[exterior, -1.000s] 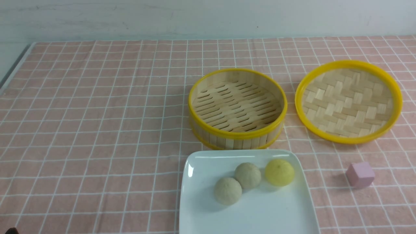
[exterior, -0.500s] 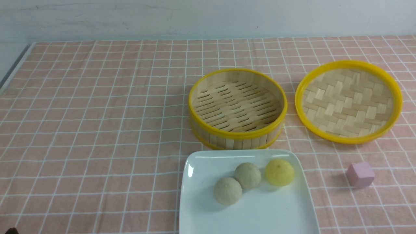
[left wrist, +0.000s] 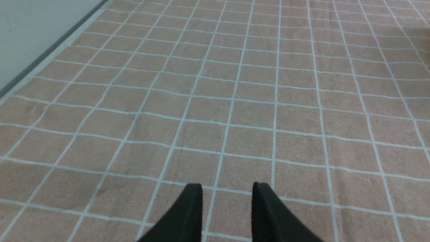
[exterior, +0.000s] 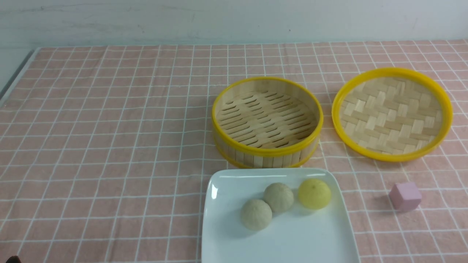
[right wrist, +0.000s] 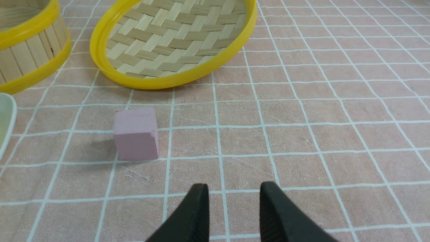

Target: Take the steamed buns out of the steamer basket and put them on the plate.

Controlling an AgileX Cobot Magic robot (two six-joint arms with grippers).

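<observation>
The buns (exterior: 279,202) are all seen on the plate (exterior: 226,182), grouped in its far half: the yellow one (exterior: 314,193) lies at about 3 o'clock of the middle cream one (exterior: 278,197), just beside it, and the other cream one (exterior: 256,214) touches that middle one at its 7 o'clock. They appear to have been set close together near the basket-side edge, probably because that was the shortest carry. The basket (exterior: 267,148) stands at 12 o'clock of the plate, just beyond its rim, and nothing is seen on its slatted floor, so the task is judged complete. A woven tray (exterior: 391,156) lies at 3 o'clock of the basket, and a pink cube (exterior: 405,196) rests on the cloth (exterior: 109,146) at 3 o'clock of the plate, well clear of both. The left gripper (left wrist: 227,188) is held low over bare cloth with its jaws apart and nothing between them. The right gripper (right wrist: 234,188) is likewise parted and empty, with the cube at its 10 o'clock, untouched. Both seem parked away from the plate so that the buns are not disturbed
</observation>
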